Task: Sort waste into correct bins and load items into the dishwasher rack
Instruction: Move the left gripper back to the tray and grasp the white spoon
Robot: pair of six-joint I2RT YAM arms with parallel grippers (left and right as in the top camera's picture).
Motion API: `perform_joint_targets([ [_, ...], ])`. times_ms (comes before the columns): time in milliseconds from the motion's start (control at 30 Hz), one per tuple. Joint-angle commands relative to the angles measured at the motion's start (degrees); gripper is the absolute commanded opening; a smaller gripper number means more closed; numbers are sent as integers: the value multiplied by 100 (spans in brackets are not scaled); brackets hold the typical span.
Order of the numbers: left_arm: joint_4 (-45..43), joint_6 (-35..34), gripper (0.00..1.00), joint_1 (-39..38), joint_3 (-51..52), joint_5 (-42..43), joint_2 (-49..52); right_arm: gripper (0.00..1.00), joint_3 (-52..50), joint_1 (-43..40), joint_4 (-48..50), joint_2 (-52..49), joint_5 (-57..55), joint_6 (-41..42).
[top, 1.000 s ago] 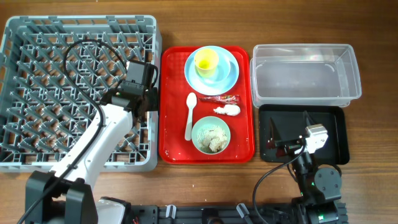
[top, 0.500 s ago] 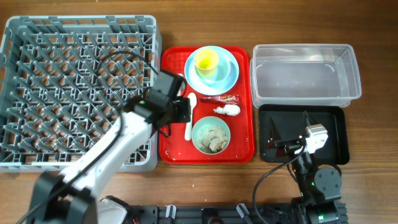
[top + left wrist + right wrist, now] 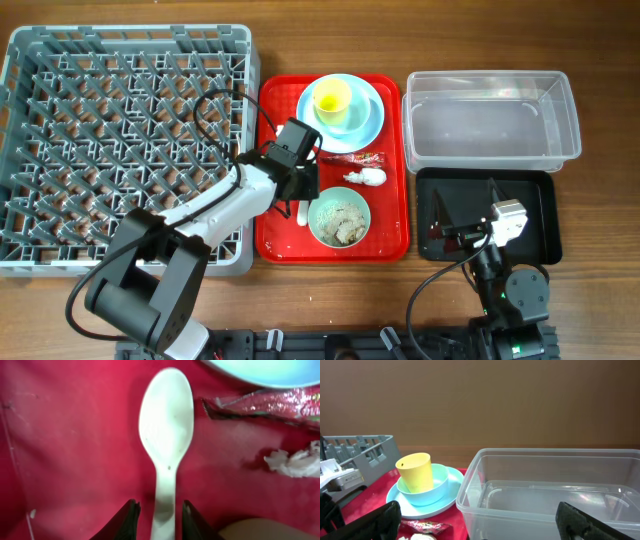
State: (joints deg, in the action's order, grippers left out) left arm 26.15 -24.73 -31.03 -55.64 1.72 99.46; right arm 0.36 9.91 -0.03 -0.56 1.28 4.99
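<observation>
Left tool (image 3: 157, 516), narrowly parted, straddles the white spoon (image 3: 166, 435) handle on the red tray (image 3: 75, 435); right tool (image 3: 477, 512) spread wide.

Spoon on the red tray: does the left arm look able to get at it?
Probably yes: the left claw stands open astride the handle of the spoon, with nothing lying in between.

Rack (image 3: 125, 150) left, serving tray (image 3: 385, 225) centre, tub (image 3: 490, 120) back right, shallow tray (image 3: 540, 200) before it. On serving tray: plate (image 3: 372, 118) at back, cup (image 3: 332, 98) on it; wrapper (image 3: 355, 158) and tissue (image 3: 368, 177) before plate; spoon (image 3: 166, 435) left; bowl (image 3: 365, 222) front, scraps (image 3: 343, 222) inside.
</observation>
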Motion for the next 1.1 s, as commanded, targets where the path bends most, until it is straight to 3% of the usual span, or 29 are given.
perform_joint_targets([
  [0, -72, 28, 29, -11, 57, -181, 85, 100, -7, -17, 20, 39, 15, -42],
  [600, -608, 28, 29, -125, 481, -186, 85, 100, -7, -17, 20, 39, 15, -42],
  [833, -581, 28, 22, -122, 481, -1309, 85, 100, -7, -17, 20, 42, 15, -42],
  [1067, -455, -111, 19, -140, 481, -754, 85, 100, -7, -17, 20, 42, 15, -42],
])
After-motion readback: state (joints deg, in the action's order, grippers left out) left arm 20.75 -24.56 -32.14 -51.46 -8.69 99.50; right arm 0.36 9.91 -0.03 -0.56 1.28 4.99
